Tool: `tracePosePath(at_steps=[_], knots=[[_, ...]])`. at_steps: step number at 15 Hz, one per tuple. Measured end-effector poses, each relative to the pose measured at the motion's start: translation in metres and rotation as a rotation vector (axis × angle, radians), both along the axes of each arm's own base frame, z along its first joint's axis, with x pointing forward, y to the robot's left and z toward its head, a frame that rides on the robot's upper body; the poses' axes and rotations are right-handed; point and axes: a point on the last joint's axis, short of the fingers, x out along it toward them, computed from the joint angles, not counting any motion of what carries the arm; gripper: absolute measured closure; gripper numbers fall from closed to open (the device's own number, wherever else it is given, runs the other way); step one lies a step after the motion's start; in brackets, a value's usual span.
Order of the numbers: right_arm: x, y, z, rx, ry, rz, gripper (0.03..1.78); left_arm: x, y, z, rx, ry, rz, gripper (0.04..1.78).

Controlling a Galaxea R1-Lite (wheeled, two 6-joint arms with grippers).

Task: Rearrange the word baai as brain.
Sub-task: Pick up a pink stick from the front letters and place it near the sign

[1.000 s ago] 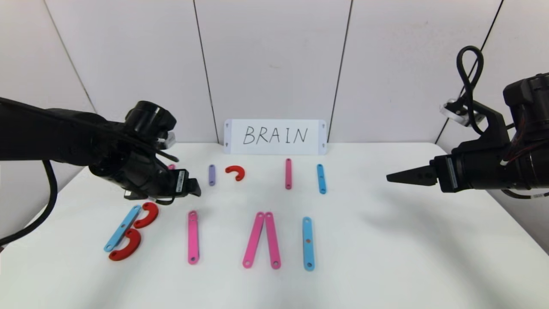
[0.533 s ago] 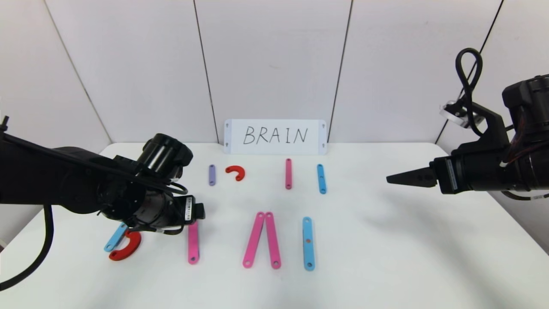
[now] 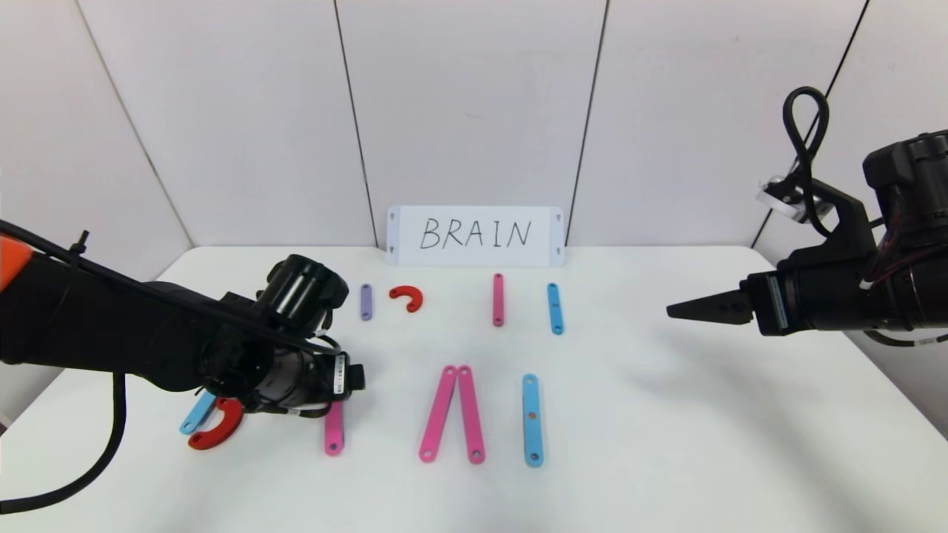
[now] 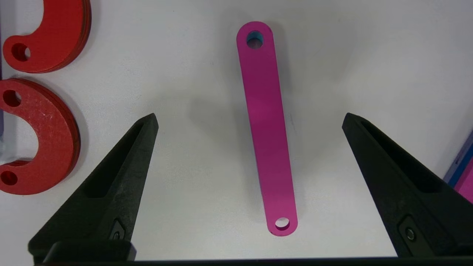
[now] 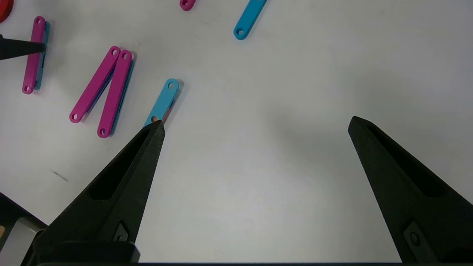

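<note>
The unfinished word brain lies as a near row on the white table (image 3: pixel 666 444). Its leftmost letter is a blue strip (image 3: pixel 195 416) with red curves (image 3: pixel 218 429), partly hidden by my left arm. A pink strip (image 3: pixel 333 435), two pink strips leaning into a peak (image 3: pixel 452 414) and a blue strip (image 3: pixel 532 420) follow. My left gripper (image 4: pixel 250 116) hovers open just above the pink strip (image 4: pixel 268 133), one finger on each side, not touching it. The red curves (image 4: pixel 48 140) lie beside it. My right gripper (image 3: pixel 672 311) hangs open over bare table at the right.
A far row holds a short purple strip (image 3: pixel 366 301), a red curve (image 3: pixel 407 297), a pink strip (image 3: pixel 498 299) and a blue strip (image 3: pixel 554 308). A white card reading BRAIN (image 3: pixel 475 235) leans on the back wall. Bare table lies under the right gripper (image 5: pixel 255 123).
My left arm has come forward and down from behind the leftmost letter to over the single pink strip, now covering its far half and the upper red curve. The right arm has barely moved.
</note>
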Motion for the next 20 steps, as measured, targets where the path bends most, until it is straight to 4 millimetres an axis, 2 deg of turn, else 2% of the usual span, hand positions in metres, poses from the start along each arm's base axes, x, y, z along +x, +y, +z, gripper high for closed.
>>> tracePosePath(at_steps=[3,5,7,11,13,17,20], knots=[[0.0,0.0,-0.001,-0.001,0.004,0.0,0.07,0.0,-0.002,-0.008,0.004,0.012,-0.005,0.13],[0.0,0.0,-0.001,-0.001,0.005,0.0,0.07,0.0,-0.003,-0.011,0.01,0.022,-0.007,0.31],[0.0,0.0,-0.001,-0.001,0.005,0.0,0.07,0.0,-0.004,-0.014,0.014,0.03,-0.009,0.56],[-0.001,0.0,-0.001,-0.001,0.004,0.0,0.07,0.0,-0.007,-0.017,0.019,0.04,-0.018,1.3],[-0.001,0.0,-0.001,-0.001,0.005,0.0,0.07,0.0,-0.008,-0.018,0.022,0.039,-0.022,1.51],[-0.002,0.0,-0.001,-0.001,0.004,-0.001,0.07,-0.002,-0.01,-0.016,0.022,0.034,-0.028,1.52],[0.001,-0.005,0.002,0.006,-0.014,-0.016,0.07,-0.002,-0.009,-0.007,0.018,0.005,-0.04,1.52]])
